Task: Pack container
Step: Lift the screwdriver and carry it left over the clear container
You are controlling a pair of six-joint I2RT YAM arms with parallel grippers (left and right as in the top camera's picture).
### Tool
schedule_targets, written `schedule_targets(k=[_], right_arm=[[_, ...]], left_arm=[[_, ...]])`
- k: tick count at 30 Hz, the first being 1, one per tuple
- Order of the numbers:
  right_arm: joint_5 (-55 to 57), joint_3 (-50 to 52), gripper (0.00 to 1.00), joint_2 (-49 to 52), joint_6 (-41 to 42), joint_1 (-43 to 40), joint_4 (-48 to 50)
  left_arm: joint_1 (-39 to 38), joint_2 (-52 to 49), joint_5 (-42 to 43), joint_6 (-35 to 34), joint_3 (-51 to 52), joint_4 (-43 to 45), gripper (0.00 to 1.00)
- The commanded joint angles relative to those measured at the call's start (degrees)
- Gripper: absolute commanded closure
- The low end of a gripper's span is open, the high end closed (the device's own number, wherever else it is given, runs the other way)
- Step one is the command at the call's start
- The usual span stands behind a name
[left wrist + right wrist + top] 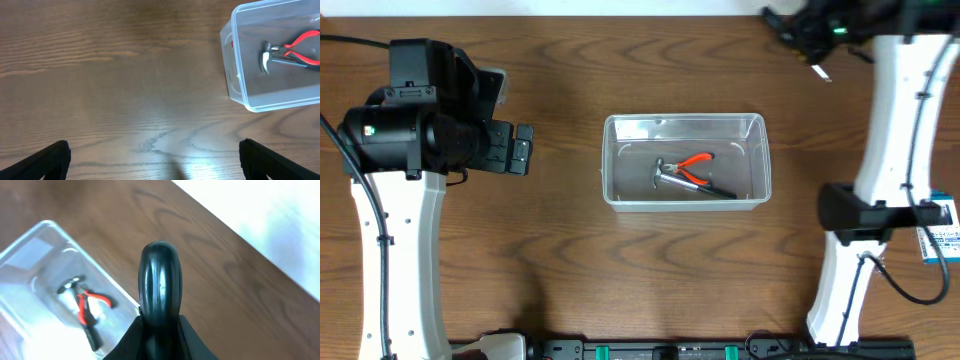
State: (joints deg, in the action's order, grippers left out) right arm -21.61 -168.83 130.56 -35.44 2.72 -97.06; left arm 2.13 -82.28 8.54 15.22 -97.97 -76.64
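Closest to the right wrist lens, a black rounded tool handle [160, 280] stands up at the bottom centre of the frame. The right gripper [159, 330] pinches its base, jaws narrow and closed on it. Beyond, at the lower left of that view, the container [47, 225] sits on the wooden table [225, 270], holding a small hammer [70, 286] and red-handled pliers [82, 309]. From overhead it lies at the centre, well apart from both arms. The left gripper [154, 145] spreads wide and empty, with the container at the upper right of its view. With its thin clear walls, the container is probably light, slick and flexible. The rim at a short side looks the surest hold, kept level so the tools don't slide.
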Motion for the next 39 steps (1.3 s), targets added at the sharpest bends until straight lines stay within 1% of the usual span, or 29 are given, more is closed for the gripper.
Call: schedule_targets(k=[1,5,9,14,18,23,30,34,39], right_arm=[[9.4,0.3,0.99,-0.6,-1.8,6.7,-0.3],[15.8,3.5,0.99,-0.6,-2.7,13.5,-0.3],[15.8,7.9,0.99,-0.6,-5.5,18.6,-0.2],[15.3,15.2,0.99,-0.6,-10.2,22.8,-0.2],[14.9,22.4,0.99,-0.5,-14.5,24.4,0.0],[13.4,30.4,0.99,-0.5,-14.6,25.1,1.3],[7.3,36.8,0.99,-0.5,-16.1,25.2,3.0],[7.2,40.4,0.99,-0.5,-16.5,25.1,6.8],[7.2,45.9,0.99,-0.5,-16.5,25.1,14.3]], left_arm=[[-0.2,0.3,-0.7,-0.3,-0.3,0.0,0.02],[-0.2,0.3,-0.7,-0.3,-0.3,0.0,0.02],[-0.2,0.3,-0.7,-0.3,-0.3,0.0,0.02],[-0.2,0.3,-0.7,-0.3,-0.3,0.0,0.02],[-0.2,0.3,-0.7,-0.3,-0.3,0.0,0.02],[-0.2,0.3,-0.7,-0.3,-0.3,0.3,0.02],[-0.2,0.3,-0.7,-0.3,-0.3,2.1,0.02],[-0.2,0.3,-0.7,-0.3,-0.3,2.1,0.02],[-0.2,0.3,-0.7,-0.3,-0.3,2.1,0.02]])
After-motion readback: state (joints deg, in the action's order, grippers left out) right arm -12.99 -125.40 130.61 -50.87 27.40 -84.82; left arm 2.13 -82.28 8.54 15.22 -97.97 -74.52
